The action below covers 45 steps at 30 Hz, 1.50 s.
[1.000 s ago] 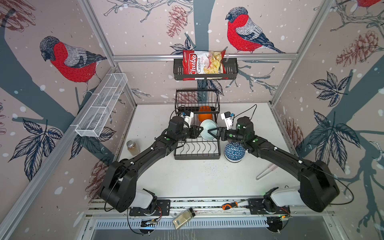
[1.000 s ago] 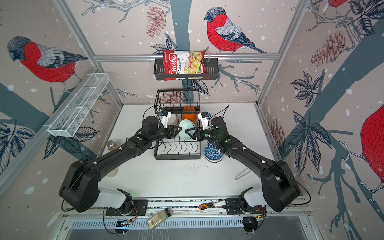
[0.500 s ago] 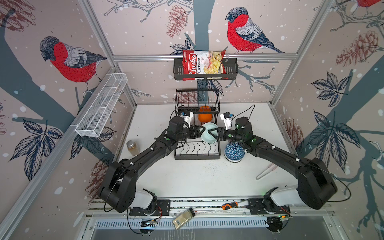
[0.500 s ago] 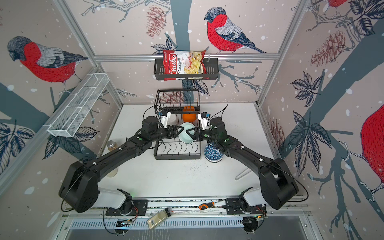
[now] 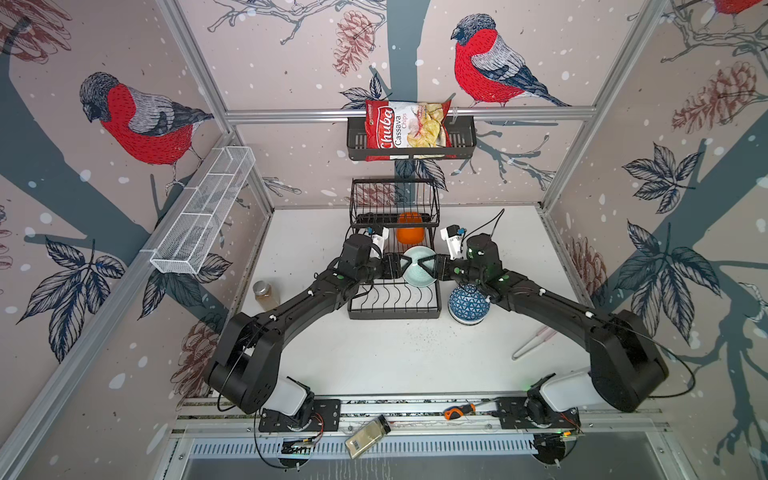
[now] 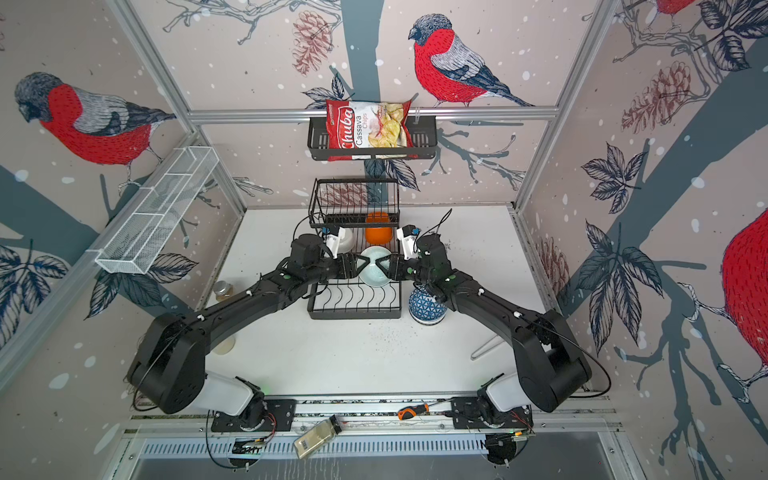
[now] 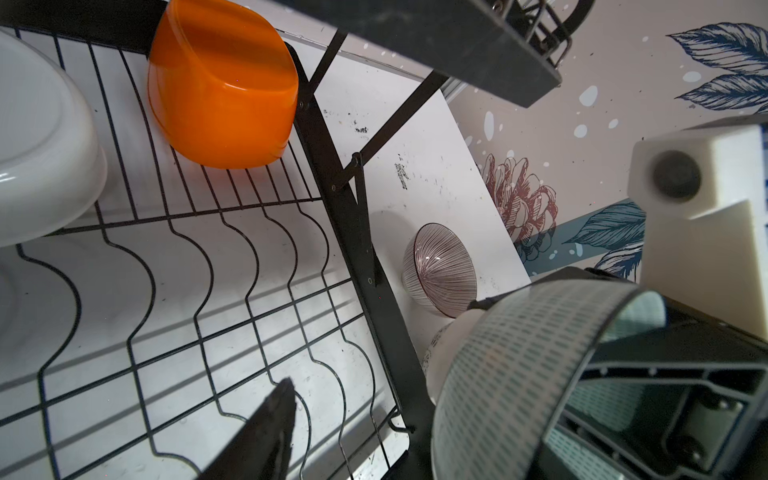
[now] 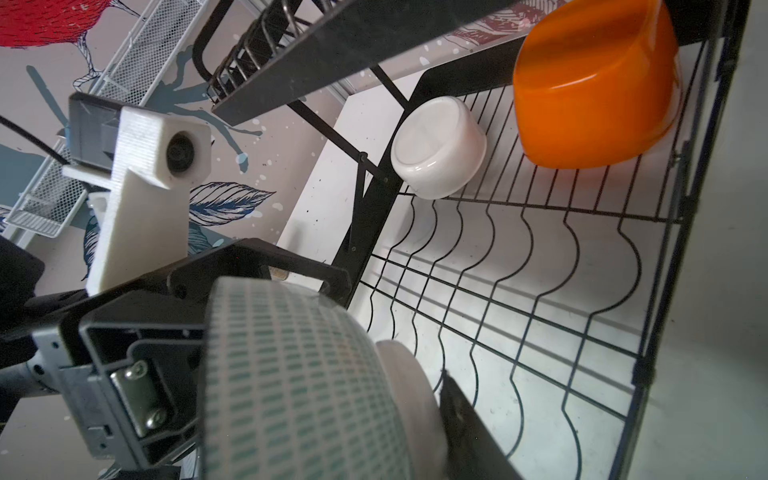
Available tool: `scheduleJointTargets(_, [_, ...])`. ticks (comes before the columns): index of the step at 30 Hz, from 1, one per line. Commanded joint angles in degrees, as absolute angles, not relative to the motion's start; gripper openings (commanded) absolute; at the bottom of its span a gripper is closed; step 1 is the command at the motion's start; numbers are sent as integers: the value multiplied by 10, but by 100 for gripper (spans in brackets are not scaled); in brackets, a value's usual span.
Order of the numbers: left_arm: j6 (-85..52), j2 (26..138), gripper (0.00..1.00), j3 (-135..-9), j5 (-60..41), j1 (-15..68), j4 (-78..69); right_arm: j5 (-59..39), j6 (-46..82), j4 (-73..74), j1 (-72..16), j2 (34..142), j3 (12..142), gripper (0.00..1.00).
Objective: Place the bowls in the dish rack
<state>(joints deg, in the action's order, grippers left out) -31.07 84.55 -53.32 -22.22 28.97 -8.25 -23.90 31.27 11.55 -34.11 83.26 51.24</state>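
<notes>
mint-green bowl (image 5: pixel 419 277) clamped by right tool (image 5: pixel 422 264), held above dish rack (image 5: pixel 395 309) lower grid, left tool (image 5: pixel 407 264) spread wide, visible finger (image 7: pixel 270 428) clear of bowl, orange bowl (image 5: pixel 410 235) set on grid

We record a mint-green bowl (image 5: pixel 419 270), its outside white with rows of small teal dashes. The orange bowl (image 5: pixel 410 235) and white bowl (image 8: pixel 438 149) are plain. We note a blue bowl (image 5: pixel 468 305) latticed in white triangles, a striped bowl (image 7: pixel 440 272) with fine brown lines on pale ground, a black dish rack (image 5: pixel 392 315), and a red chip bag (image 5: pixel 405 131).
</notes>
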Motion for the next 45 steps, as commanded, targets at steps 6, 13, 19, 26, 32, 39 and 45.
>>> scheduleJointTargets(6, [-304,859,66,-533,-205,288,-83,-206,292,122,-354,841,531,41])
scheduleJointTargets(13, [-306,861,60,-530,-207,288,-87,-178,280,100,-367,854,548,37])
scheduleJointTargets(19, [-310,859,60,-526,-213,288,-93,-159,278,87,-373,864,558,33])
scheduleJointTargets(26, [-311,858,60,-525,-212,288,-95,-134,267,68,-379,878,573,26])
scheduleJointTargets(32, [-309,863,61,-526,-208,288,-92,-100,257,47,-390,892,587,17])
scheduleJointTargets(39, [-302,860,61,-529,-189,288,-78,-47,242,25,-403,914,600,11])
scheduleJointTargets(45, [-294,855,61,-533,-163,288,-57,23,228,2,-422,933,617,5])
